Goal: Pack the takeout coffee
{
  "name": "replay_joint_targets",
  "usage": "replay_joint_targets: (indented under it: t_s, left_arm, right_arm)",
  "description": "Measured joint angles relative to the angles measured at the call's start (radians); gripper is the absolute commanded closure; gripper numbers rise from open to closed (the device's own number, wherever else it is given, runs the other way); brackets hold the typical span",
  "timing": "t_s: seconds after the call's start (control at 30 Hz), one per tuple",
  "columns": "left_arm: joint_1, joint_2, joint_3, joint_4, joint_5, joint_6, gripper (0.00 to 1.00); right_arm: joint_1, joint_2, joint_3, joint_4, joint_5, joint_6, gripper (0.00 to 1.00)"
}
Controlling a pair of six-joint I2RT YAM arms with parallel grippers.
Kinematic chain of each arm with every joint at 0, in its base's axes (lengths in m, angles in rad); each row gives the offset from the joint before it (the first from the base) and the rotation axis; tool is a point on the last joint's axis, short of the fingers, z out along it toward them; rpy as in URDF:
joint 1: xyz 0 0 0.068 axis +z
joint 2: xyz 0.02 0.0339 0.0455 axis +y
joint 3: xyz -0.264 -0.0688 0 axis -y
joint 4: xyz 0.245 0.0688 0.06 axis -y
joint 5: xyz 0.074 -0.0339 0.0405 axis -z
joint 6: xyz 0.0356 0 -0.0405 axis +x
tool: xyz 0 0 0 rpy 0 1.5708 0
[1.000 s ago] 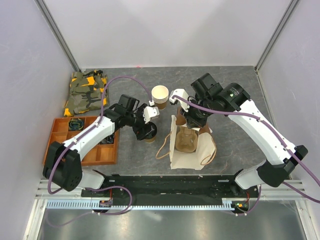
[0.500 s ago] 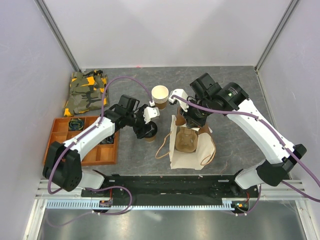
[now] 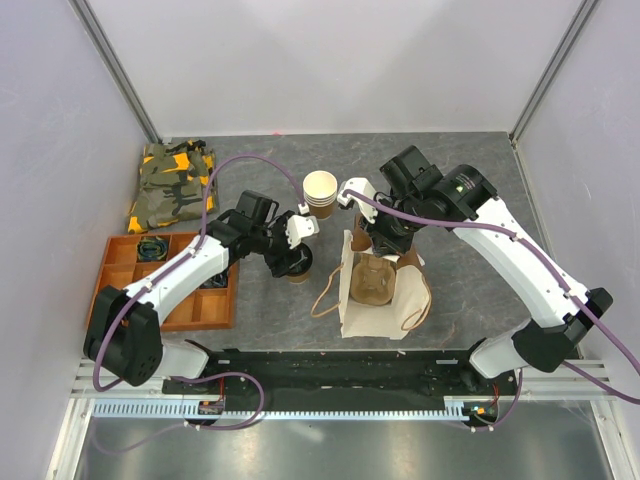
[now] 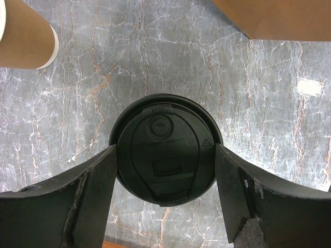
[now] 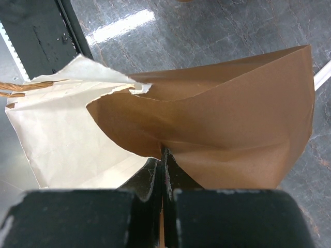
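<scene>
1. Brown outside and cream inside, the paper bag (image 3: 375, 290) lies nearest the arm bases at centre, mouth up.
2. At 9 o'clock from it, just beside, the takeout coffee (image 4: 165, 152) stands upright on the table (image 3: 470, 190), black lid on top. The left gripper (image 3: 292, 257) straddles it, and its fingers (image 4: 98, 181) press the lid's sides, so it appears to be gripped.
3. I judge that the next move turns on one relation. The bag's mouth lies at 3 o'clock from the cup, the left arm is nearer, and the cup's vertical axis must clear the bag's wall.
4. The right gripper (image 5: 163, 175) is pinched tight on the bag's far rim at 12 o'clock, propping it open.
5. The stack of cups (image 3: 320, 190) stands near, at 12 o'clock from the coffee, and limits room that way. The orange tray (image 3: 115, 262) lies well apart at 9 o'clock.
</scene>
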Motion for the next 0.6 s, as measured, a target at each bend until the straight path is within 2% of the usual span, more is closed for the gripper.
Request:
replay_joint_targets:
  t_s: [0.5, 0.6]
  left_arm:
    - [-0.016, 0.002, 0.000, 0.003, -0.040, 0.011, 0.18]
    - [-0.024, 0.002, -0.001, 0.007, -0.050, 0.018, 0.21]
  right_arm:
    - [-0.005, 0.005, 0.000, 0.000, -0.001, 0.000, 1.00]
    - [-0.006, 0.005, 0.000, 0.000, -0.002, 0.000, 1.00]
